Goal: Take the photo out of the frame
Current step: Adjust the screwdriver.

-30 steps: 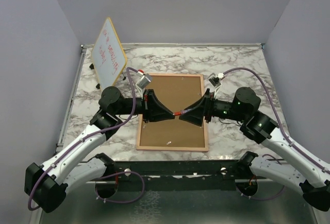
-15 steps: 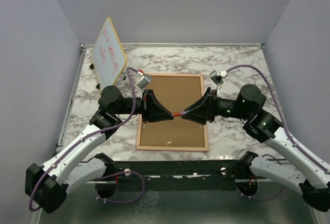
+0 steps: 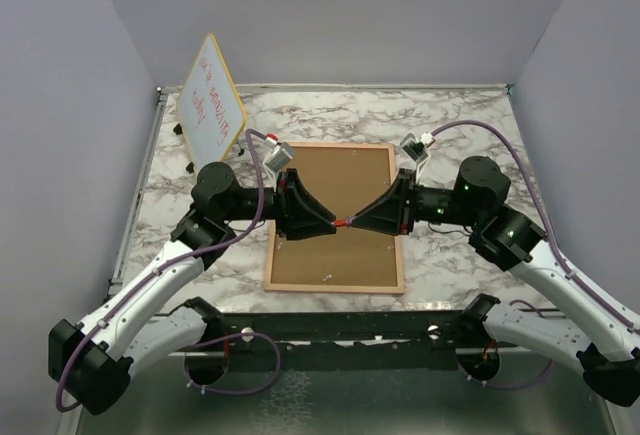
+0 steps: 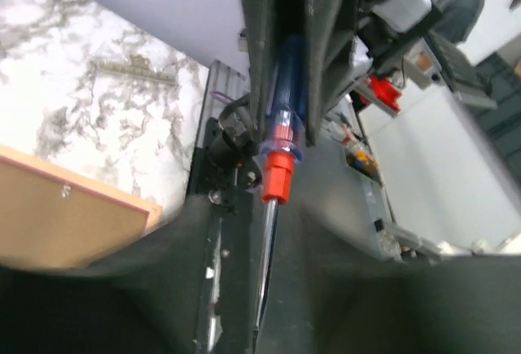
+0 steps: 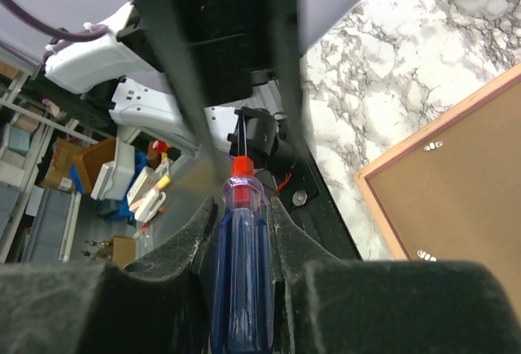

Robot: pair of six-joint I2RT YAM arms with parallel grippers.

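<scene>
Red handwriting on whiteboard (image 3: 211,98), several slanted lines: too small and blurred to read, no word or number made out. No other legible text, label or brand in any view.

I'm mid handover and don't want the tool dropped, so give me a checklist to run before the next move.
1. Right claw shut on the screwdriver handle: ok.
2. Left claw open, its fingers apart on either side of the shaft: ok.
3. Screwdriver over the frame, not past the table edge: ok.
4. Frame lying flat, brown back up: ok.
5. Clips on the back in view: ok.
6. Clips already turned open: cannot tell.
</scene>
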